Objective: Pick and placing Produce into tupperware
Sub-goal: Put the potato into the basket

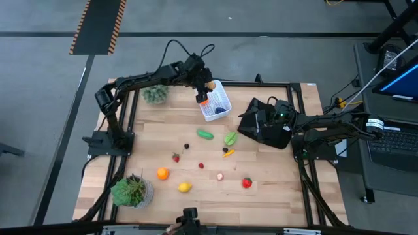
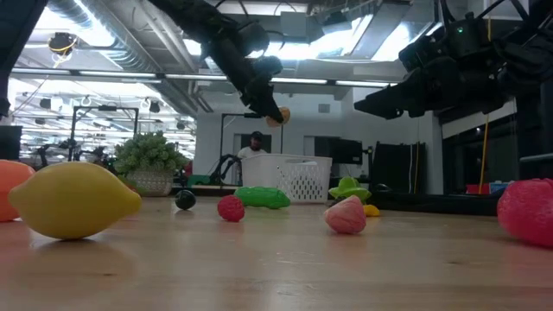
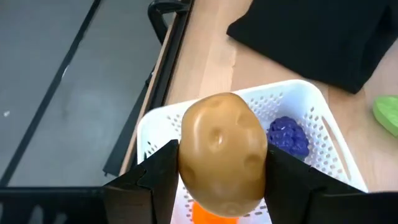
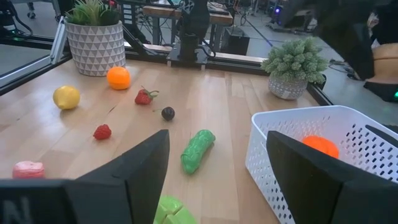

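Note:
My left gripper (image 1: 206,89) hangs over the far end of the white tupperware (image 1: 219,108), shut on a brown potato (image 3: 222,154). In the low view the potato (image 2: 279,115) is well above the tub (image 2: 289,180). Inside the tub lie a purple berry cluster (image 3: 288,135) and an orange piece (image 3: 210,213). More produce rests on the table: a green cucumber (image 1: 206,134), a leafy green (image 1: 230,138), an orange (image 1: 162,173), a lemon (image 1: 185,187) and a red strawberry (image 1: 247,183). My right gripper (image 4: 217,180) waits open at the table's right, above the black cloth (image 1: 264,127). My left gripper pinches the potato by two opposite sides (image 3: 186,163) between its two fingers (image 3: 152,180). The fingers slant down from the table's far left. The potato is lifted clear, above the tub's inside.
A pale potted plant (image 1: 155,93) stands at the far left beside the tub, and a green one (image 1: 132,191) at the near left corner. Small berries (image 1: 175,157) and a pink piece (image 1: 219,176) are scattered mid-table. Black frame rails (image 1: 261,83) edge the table.

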Motion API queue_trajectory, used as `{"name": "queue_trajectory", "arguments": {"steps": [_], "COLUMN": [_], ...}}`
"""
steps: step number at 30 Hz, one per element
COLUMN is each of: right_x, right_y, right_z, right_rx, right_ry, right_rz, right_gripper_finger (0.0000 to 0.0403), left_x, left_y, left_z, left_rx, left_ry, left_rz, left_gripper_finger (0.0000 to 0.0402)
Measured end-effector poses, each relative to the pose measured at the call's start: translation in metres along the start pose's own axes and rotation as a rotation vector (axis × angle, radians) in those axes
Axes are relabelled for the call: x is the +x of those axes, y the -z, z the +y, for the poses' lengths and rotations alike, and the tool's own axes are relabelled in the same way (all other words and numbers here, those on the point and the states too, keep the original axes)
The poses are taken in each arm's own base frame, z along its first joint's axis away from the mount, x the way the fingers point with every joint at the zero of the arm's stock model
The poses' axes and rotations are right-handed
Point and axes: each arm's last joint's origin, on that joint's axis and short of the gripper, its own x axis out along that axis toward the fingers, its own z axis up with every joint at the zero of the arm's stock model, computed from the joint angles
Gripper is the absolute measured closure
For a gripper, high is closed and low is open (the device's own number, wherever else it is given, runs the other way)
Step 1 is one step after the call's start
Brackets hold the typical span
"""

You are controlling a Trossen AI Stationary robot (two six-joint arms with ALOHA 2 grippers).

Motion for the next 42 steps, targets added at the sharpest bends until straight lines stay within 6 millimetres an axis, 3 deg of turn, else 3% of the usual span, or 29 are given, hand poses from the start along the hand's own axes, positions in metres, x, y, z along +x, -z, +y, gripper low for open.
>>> {"name": "queue_trajectory", "arguments": {"steps": [13, 17, 29, 35, 42], "right_x": [0.000, 0.000, 0.000, 0.000, 0.000], "right_y": [0.000, 0.000, 0.001, 0.001, 0.001], "right_z": [0.000, 0.000, 0.000, 0.000, 0.000], "right_rx": [0.001, 0.000, 0.000, -0.018, -0.016], "right_ry": [0.000, 0.000, -0.001, -0.001, -0.002], "right_rz": [0.001, 0.001, 0.008, 0.009, 0.014], "right_gripper_finger": [0.0132, 0.0132, 0.0132, 0.0132, 0.0132], "left_x": [0.005, 0.020, 0.088, 0.096, 0.096], "left_y": [0.005, 0.011, 0.043, 0.048, 0.047], "left_z": [0.005, 0.004, 0.003, 0.003, 0.003], "left_rx": [-0.049, -0.055, -0.068, -0.069, -0.068], "left_ry": [0.055, 0.076, 0.114, 0.118, 0.117], "left_rz": [0.012, 0.037, 0.123, 0.136, 0.134], "left_gripper_finger": [0.0219, 0.0216, 0.0216, 0.0216, 0.0183]}}
